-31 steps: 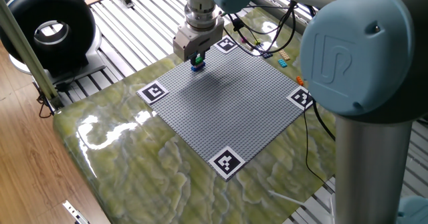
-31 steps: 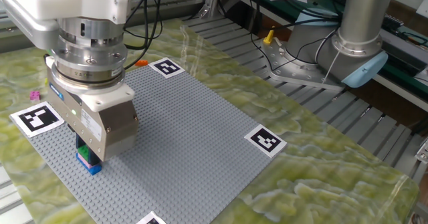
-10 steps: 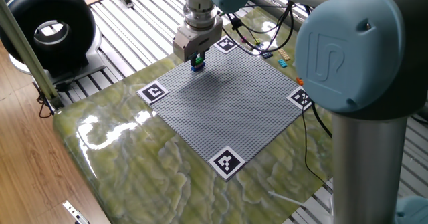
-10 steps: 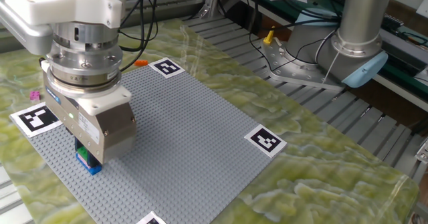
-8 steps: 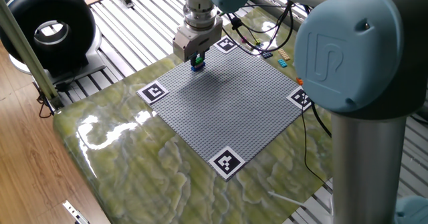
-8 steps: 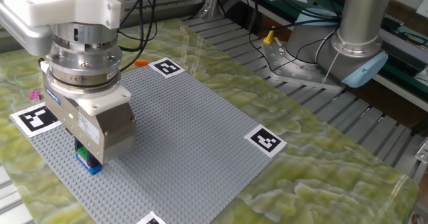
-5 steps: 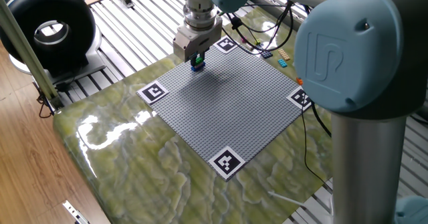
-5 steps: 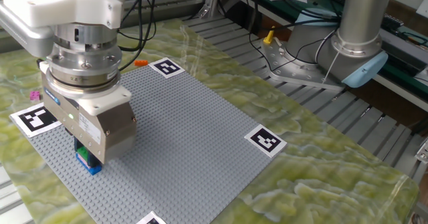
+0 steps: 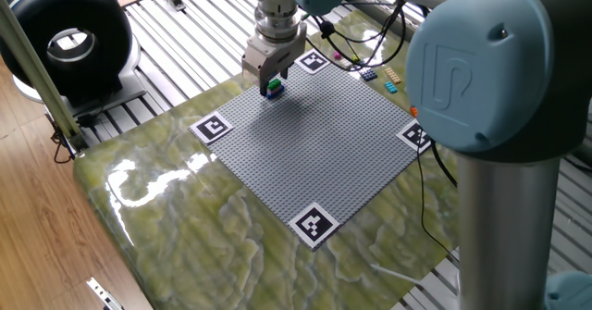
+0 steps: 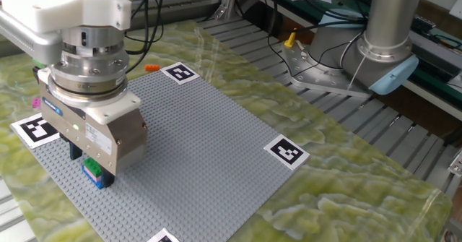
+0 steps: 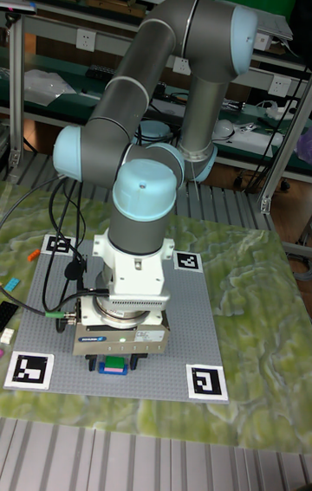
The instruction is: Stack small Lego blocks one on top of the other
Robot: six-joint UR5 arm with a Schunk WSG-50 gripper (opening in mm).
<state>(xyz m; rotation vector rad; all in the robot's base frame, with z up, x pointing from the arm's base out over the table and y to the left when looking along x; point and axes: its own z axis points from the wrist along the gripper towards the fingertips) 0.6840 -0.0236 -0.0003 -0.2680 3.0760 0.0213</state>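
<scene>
The little stack of small plastic studded Lego bricks [image 10: 94, 171], a green brick on top of a pink layer with a blue one at the bottom, stands on the large grey studded baseplate [image 10: 202, 134] near the corner with a black-and-white square marker tag [image 10: 37, 130]. In the tall fixed view the same stack [image 11: 113, 365] shows green over blue directly beneath the tool.

The robot's two-finger gripper [image 10: 88, 164] hangs just above the stack, its dark fingers [image 10: 75, 152] standing apart on either side with a gap to the bricks, so it is spread and has hold of nothing; the stack appears to stand on its own. In one fixed view the gripper [image 9: 269, 77] sits right over the green top [image 9: 273, 89].

The step in hand looks like the release after pressing the top brick home. To do it well, the lift should go straight up, with no sideways drift, since a finger brushing the green brick could lever the stack off its studs. The fingers should be clear of both sides before rising. Whether the top brick is fully seated cannot be told from these views.

Spare bricks lie on the green-marbled bench [image 9: 185, 227] beyond the plate: a small pink brick [image 10: 37, 102] and a small orange brick [image 10: 151, 68].
</scene>
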